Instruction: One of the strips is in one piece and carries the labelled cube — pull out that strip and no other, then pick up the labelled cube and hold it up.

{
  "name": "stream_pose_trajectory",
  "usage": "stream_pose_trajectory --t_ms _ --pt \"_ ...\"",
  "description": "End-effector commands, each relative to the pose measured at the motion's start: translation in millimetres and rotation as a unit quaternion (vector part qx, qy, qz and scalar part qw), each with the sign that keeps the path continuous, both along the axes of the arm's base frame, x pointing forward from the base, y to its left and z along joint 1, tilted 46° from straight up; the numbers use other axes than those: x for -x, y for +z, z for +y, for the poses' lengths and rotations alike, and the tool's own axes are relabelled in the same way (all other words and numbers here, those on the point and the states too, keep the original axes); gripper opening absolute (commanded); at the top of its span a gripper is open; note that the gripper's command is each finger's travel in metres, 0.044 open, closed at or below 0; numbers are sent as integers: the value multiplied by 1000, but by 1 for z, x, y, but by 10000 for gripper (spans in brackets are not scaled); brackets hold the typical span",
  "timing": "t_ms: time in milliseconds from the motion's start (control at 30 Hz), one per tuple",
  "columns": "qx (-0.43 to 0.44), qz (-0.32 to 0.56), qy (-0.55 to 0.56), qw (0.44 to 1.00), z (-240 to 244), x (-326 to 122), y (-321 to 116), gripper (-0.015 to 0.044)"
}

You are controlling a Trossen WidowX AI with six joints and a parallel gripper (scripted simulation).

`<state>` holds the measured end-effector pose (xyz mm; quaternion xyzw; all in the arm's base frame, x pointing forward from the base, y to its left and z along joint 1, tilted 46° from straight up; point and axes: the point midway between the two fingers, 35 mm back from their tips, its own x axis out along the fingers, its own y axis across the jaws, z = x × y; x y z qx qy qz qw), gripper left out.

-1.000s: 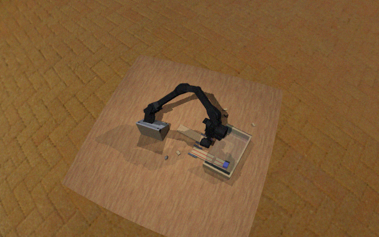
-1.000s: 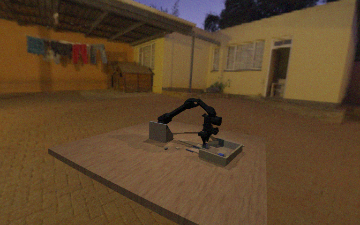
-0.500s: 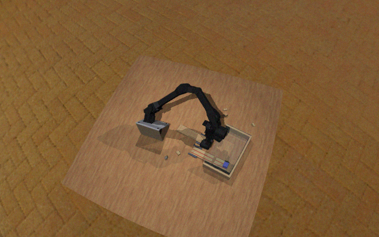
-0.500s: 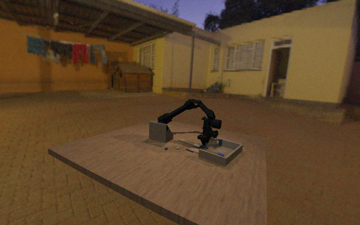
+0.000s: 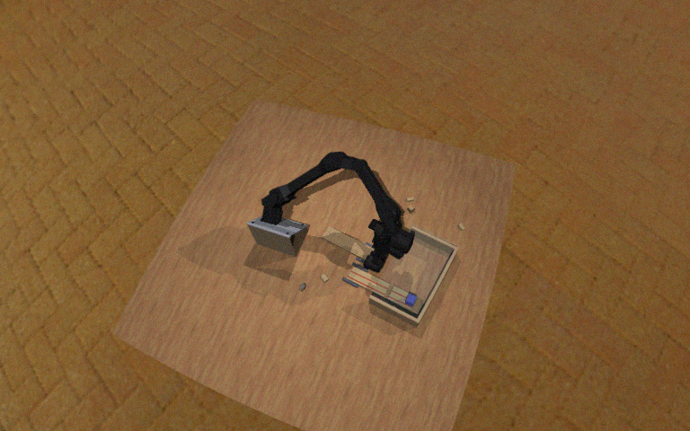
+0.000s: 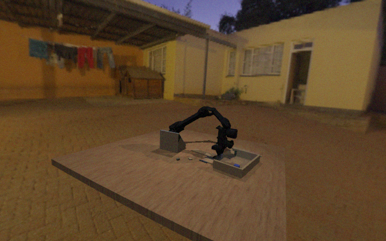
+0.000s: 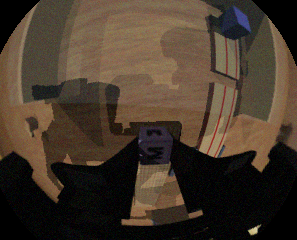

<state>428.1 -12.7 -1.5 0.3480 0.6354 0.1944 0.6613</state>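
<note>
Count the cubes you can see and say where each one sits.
2. A purple cube sits between the fingers of the hand, at the tray's open side. A blue cube rests on the striped strip inside the tray. The arm may hide others.

Purple labelled cube sits on its plain strip, between your fingers.
Look right of it: the red-lined strip runs into the tray, a blue cube at its far end.
</note>
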Motion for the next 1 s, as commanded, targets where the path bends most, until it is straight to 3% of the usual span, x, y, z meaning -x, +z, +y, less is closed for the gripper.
stream_pose_trajectory --t_ms 0,133,567,967 --pt "0 0 0 1000 0 0 0 92" --pt "0 0 0 1000 -2 3 2 0" --pt "-1 4 -1 1000 -24 61 24 0" --pt "-1 0 -1 1000 -24 79 25 0"
